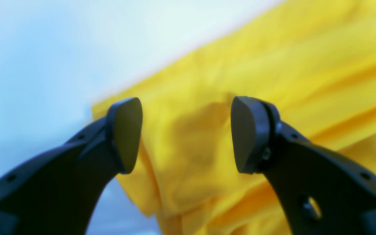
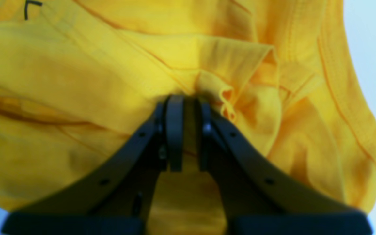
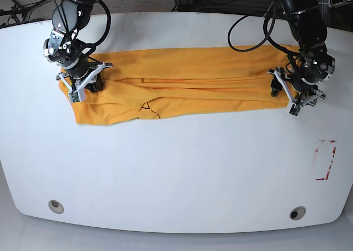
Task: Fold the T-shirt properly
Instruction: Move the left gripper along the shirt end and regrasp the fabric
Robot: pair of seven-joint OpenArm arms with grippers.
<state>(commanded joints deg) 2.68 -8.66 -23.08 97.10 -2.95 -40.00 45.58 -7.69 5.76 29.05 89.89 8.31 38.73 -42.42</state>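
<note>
Orange-yellow T-shirt (image 3: 187, 80) stretches between the right gripper (image 2: 188, 107), pinching fabric, and the spread-wide left gripper (image 1: 186, 133).

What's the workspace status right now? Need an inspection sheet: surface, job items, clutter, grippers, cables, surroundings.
Surface: white table, rounded front corners, two small round fittings near the front edge.
Job items: T-shirt lies as a long folded band across the far half of the table, wrinkled; a bit of black print shows at its front edge.
Clutter: red-outlined marking on the table's edge, on the left arm's side; otherwise nothing seen.
Grippers: right gripper shut on bunched T-shirt fabric; left gripper open over the shirt's other end, nothing between the jaws.
Cables: black cables loop from the left arm above the table; more run along the right arm.
Surroundings: dark equipment behind the far edge, not identifiable.
</note>
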